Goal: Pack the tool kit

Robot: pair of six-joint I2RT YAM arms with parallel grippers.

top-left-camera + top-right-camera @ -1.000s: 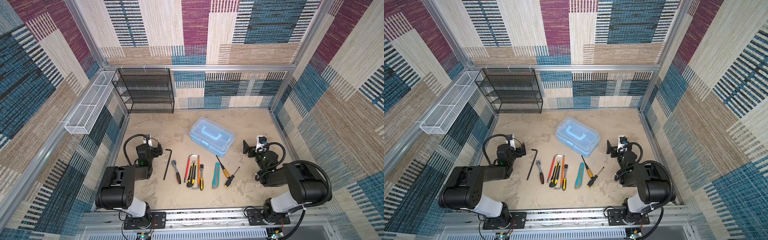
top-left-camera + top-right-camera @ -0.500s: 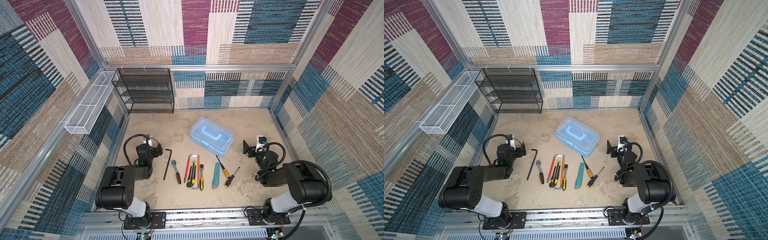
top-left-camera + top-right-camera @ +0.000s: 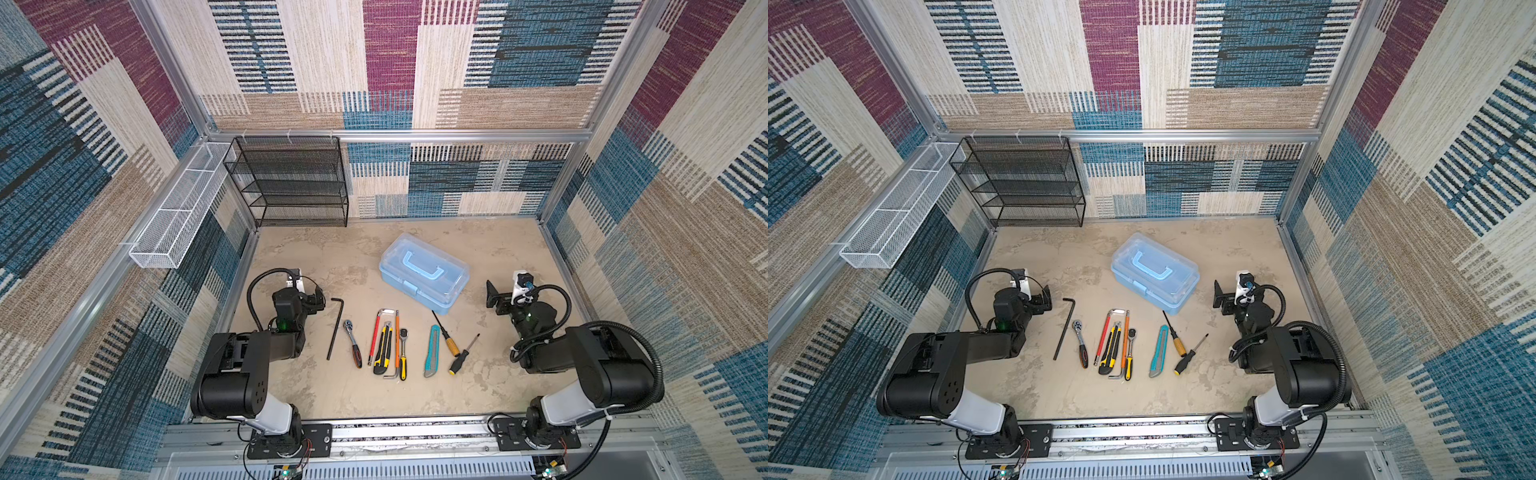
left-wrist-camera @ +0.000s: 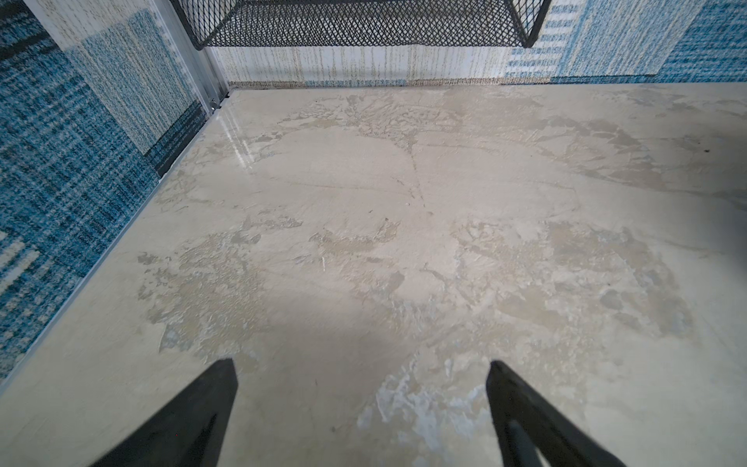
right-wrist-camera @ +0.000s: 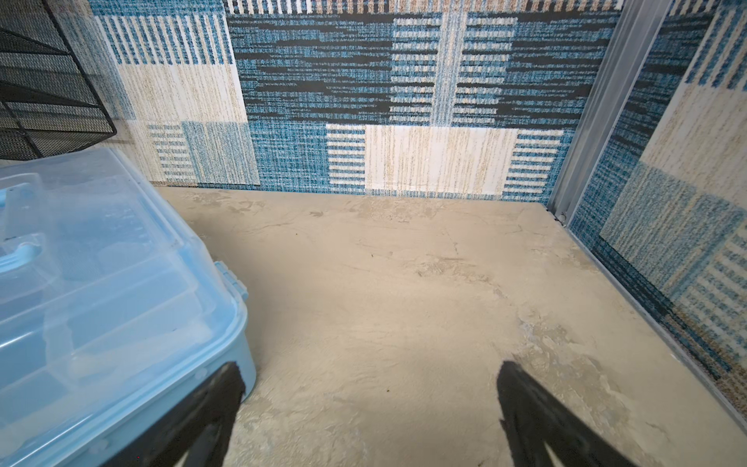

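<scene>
The tool box [image 3: 424, 272] stands on the table [image 3: 332, 249], a little behind the middle and turned at an angle. Its clear lid is closed, the blue handle [image 3: 420, 266] lies flat on the lid, and the blue latch [image 3: 409, 286] faces the row of tools.

In front of the box the tools lie side by side on the table, all outside the box. There is a black hex key [image 3: 334, 328], a ratchet [image 3: 352, 343], a yellow and black knife [image 3: 383, 351], a second ratchet with a yellow grip [image 3: 402, 355], a teal knife [image 3: 432, 351] and two screwdrivers [image 3: 446, 334].

The right gripper [image 5: 370, 368] is wide open and empty, low over the table near the right end of the box. The left gripper [image 4: 360, 366] is also wide open and empty, beside the hex key, over bare table.

A black rack [image 3: 291, 183] hangs at the back wall, and a white basket [image 3: 178, 216] hangs on the left wall.
</scene>
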